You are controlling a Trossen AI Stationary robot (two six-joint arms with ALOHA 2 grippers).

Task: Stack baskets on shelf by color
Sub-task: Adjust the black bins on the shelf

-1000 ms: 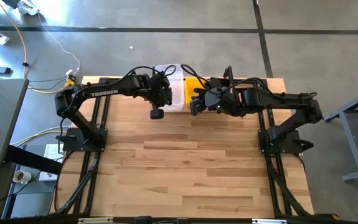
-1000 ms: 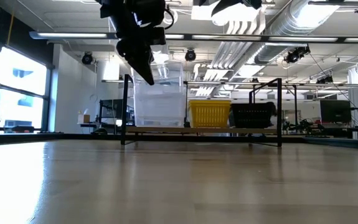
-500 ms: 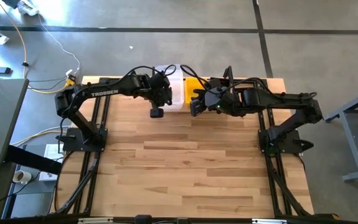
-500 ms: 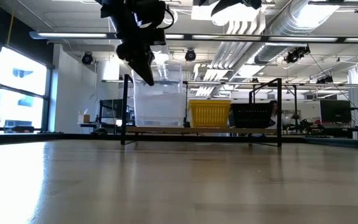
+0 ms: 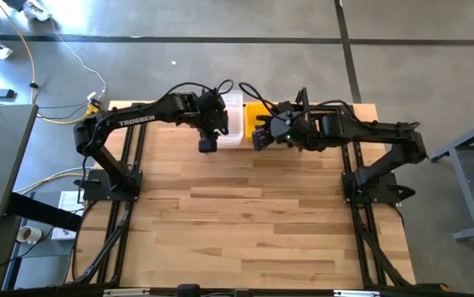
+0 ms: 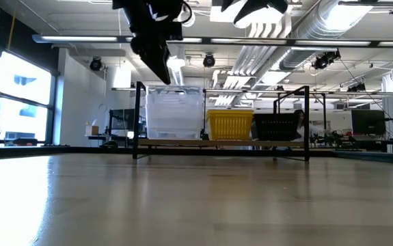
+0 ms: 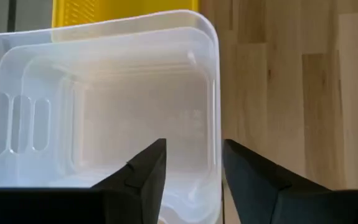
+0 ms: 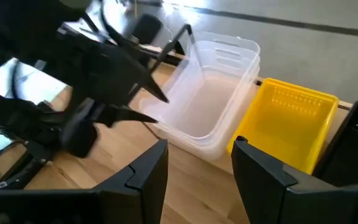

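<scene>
Clear baskets (image 7: 104, 118) nested, on shelf (image 6: 217, 143) beside yellow basket (image 6: 231, 124)

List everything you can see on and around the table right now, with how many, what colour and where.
clear baskets: a nested stack, exact count hard to tell, translucent, one end of the shelf
yellow baskets: stack, yellow, middle of the shelf
black baskets: stack, black, other end of the shelf
shelf: one, light wood with black rod frames, far edge of the table
table: one, light wood
left gripper: open, above the clear baskets
right gripper: open, near the yellow baskets
</scene>
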